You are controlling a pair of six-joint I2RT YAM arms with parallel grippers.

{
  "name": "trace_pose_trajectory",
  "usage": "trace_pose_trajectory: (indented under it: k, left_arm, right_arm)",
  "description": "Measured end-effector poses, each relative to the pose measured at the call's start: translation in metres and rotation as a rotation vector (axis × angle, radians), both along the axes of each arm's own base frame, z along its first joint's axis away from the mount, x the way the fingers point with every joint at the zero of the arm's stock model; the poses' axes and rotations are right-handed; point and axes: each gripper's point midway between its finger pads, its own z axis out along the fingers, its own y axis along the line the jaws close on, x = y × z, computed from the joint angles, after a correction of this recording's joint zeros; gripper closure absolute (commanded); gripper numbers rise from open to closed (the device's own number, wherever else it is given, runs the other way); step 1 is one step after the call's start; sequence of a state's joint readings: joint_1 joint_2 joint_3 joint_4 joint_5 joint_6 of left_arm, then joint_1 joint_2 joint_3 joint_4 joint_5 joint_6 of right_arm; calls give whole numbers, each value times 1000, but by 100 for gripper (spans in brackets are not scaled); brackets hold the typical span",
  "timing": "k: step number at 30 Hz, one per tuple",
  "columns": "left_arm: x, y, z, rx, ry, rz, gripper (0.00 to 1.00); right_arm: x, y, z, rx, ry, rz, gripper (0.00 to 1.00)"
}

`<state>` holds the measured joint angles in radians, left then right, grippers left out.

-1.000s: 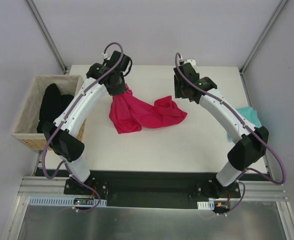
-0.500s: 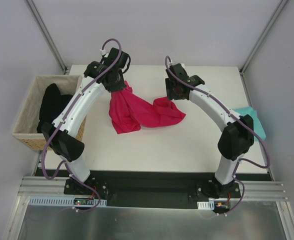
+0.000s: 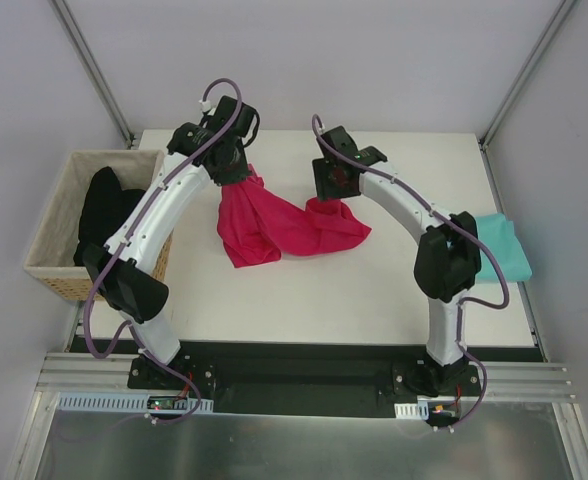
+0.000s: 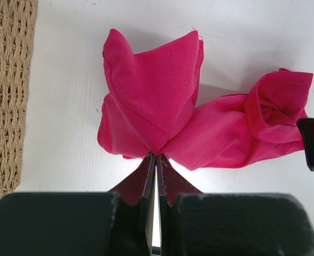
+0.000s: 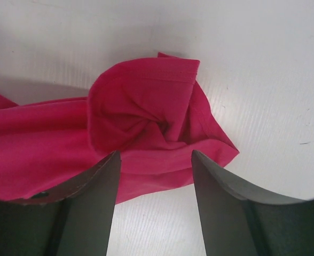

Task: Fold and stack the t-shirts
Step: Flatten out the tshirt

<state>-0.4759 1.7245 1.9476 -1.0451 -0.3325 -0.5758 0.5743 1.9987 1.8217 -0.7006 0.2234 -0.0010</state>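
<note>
table [image 3: 374, 290]; left gripper [image 4: 155, 157] pinches pink t-shirt [image 4: 157, 101]; teal t-shirt [image 3: 504, 255] only overhead

No lettering seems legible on anything here.

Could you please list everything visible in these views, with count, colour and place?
pink t-shirt: 1, crimson-pink, crumpled on the far half of the table
teal t-shirt: 1, teal, at the table's right edge
wicker basket: 1, tan, beside the table's left edge
dark cloth: 1 heap, black, inside the wicker basket
table: 1, white, under both shirts
left arm: 1, white and black, reaching over the table's left side
right arm: 1, white and black, reaching toward the middle
left pincer: 1, black, shut on the pink t-shirt's basket-side end
right pincer: 1, black, open over its other, bunched end
</note>
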Motion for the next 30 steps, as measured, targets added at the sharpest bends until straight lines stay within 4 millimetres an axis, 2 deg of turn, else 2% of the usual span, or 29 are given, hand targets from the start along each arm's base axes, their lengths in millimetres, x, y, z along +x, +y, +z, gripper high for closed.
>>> trace_pose_trajectory:
  k: [6,18,30]
  left_arm:
    - [1,0,-3,-5,11,-7,100]
    - [6,5,-10,2,30,5,100]
    - [6,5,-10,2,30,4,100]
  right_arm:
    - [-3,23,-2,28,5,35,42]
    - [-30,67,-18,58,47,119,42]
    - [-39,52,-49,27,101,87,44]
